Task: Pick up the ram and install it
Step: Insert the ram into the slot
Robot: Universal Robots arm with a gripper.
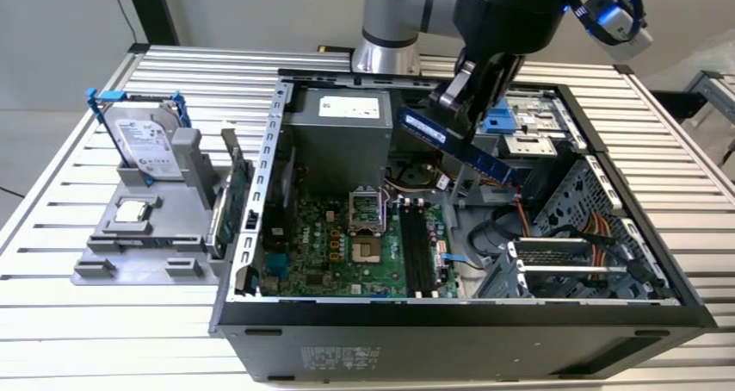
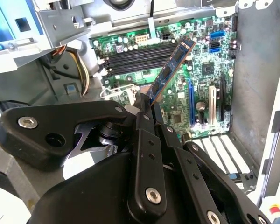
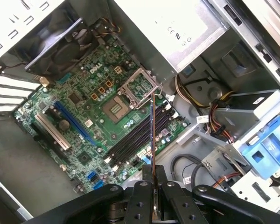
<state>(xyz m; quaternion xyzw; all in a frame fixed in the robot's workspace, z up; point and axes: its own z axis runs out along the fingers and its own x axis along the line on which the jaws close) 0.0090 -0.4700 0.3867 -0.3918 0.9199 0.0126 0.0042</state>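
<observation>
The ram is a long, thin stick with dark chips, held tilted in the air above the open computer case. My gripper is shut on it near its middle. In the second wrist view the ram sticks out from the gripper toward the motherboard. In the first wrist view the ram is edge-on, rising from the gripper over the black memory slots. The memory slots lie on the green motherboard, well below the stick and apart from it.
A silver hard drive with blue rails stands in a grey holder at the exterior view's left. A green card stands beside the case wall. Inside are the power supply, CPU socket, cables and a blue drive bay.
</observation>
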